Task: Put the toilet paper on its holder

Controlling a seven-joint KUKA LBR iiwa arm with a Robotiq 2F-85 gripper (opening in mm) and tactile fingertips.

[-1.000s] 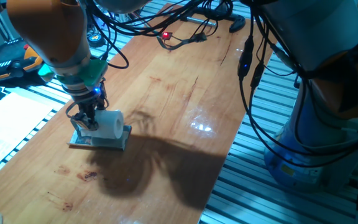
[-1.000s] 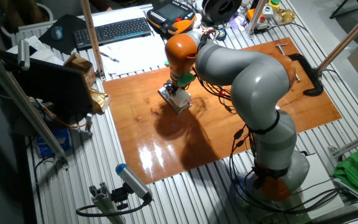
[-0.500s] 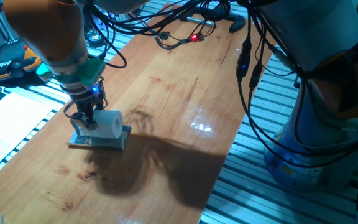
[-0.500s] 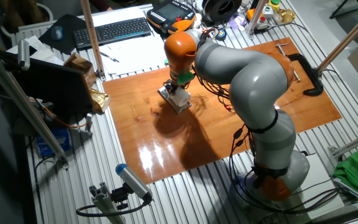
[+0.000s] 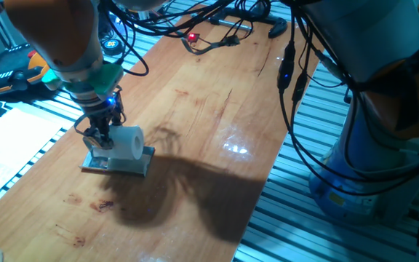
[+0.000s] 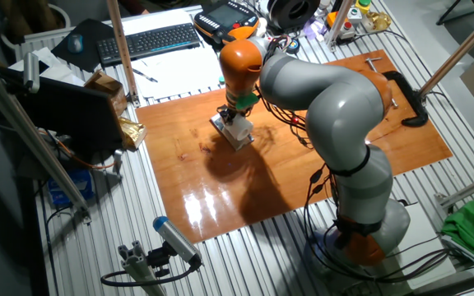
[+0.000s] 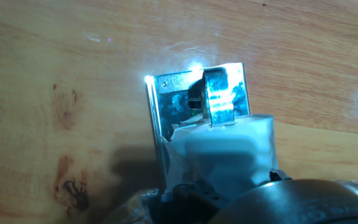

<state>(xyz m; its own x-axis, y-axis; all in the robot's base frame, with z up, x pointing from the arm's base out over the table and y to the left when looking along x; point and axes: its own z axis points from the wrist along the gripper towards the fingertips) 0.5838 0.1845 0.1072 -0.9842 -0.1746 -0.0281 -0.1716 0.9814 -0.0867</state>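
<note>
One roll of toilet paper (image 5: 127, 143) is seen lying on its side on the holder (image 5: 138, 163), a shiny silver plate that rests flat on the wooden counter (image 5: 217, 109) near its left edge in one fixed view. In the hand view the white roll (image 7: 227, 152) is seen over the lower part of the plate (image 7: 166, 99), and a bent metal bar (image 7: 218, 96) rises from the plate and meets the roll's upper edge; whether the bar passes into the hollow core cannot be told. The hand (image 5: 100, 137) is placed at the roll's left end in that fixed view, its dark fingers reaching down beside the paper, but whether they are closed on the roll or parted cannot be told from any view, since the fingertips are hidden by the roll and by the hand's own body. In the other fixed view the roll (image 6: 239, 128) and the holder (image 6: 223, 128) are seen beneath the orange wrist of the grey arm (image 6: 327, 90), in the far half of the counter (image 6: 220, 189). Black cables (image 5: 297, 80) are draped from the arm across the counter's right side, and a small red light (image 5: 190, 36) glows near the far end. A keyboard (image 6: 148, 40) and a teach pendant (image 6: 227, 18) lie beyond the counter.
</note>
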